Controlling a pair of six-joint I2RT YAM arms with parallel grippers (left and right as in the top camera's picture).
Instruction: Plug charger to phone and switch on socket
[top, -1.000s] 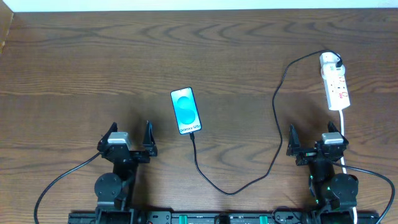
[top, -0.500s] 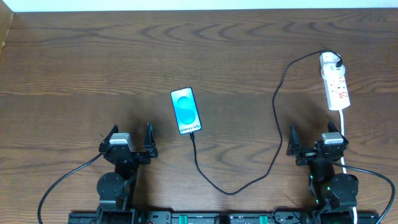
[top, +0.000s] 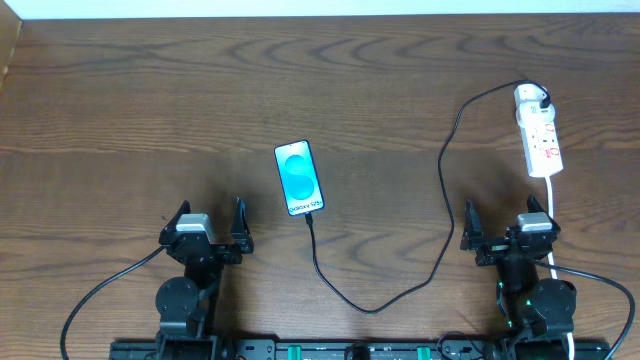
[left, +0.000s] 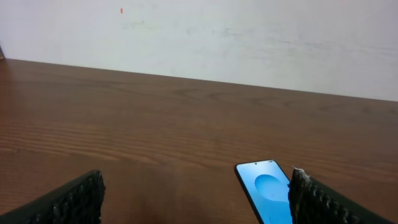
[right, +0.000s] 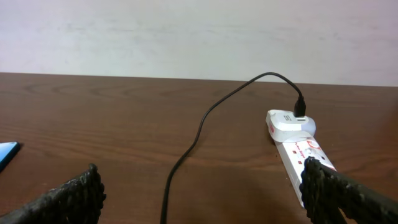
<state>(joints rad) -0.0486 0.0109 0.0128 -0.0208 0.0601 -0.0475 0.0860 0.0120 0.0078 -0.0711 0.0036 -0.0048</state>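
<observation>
Against a second ago, the left gripper (top: 209, 222) sits slightly further toward the near edge of the table (top: 120, 90); since half a second ago nothing has shifted, and the phone, cable and power strip lie as they did. There is one phone (top: 300, 178), one black charger cable (top: 443, 170), one white power strip (top: 538, 132) with one white cord (top: 553, 210), and two grippers. Both grippers are empty with their fingers spread wide, and in each wrist view the fingers (left: 68, 202) sit only at the lower corners. The phone lies flat and lit mid-table, beyond the left gripper and to its right. The cable tip meets the phone's near short edge. From there the cable loops toward the near edge, climbs between the phone and the right gripper (top: 502, 228), then arcs over to a plug at the strip's far end. The strip lies just beyond the right gripper, its cord running back past it. Whether its switch is on cannot be told. Bare wood stretches across the left and far side to the wall.
</observation>
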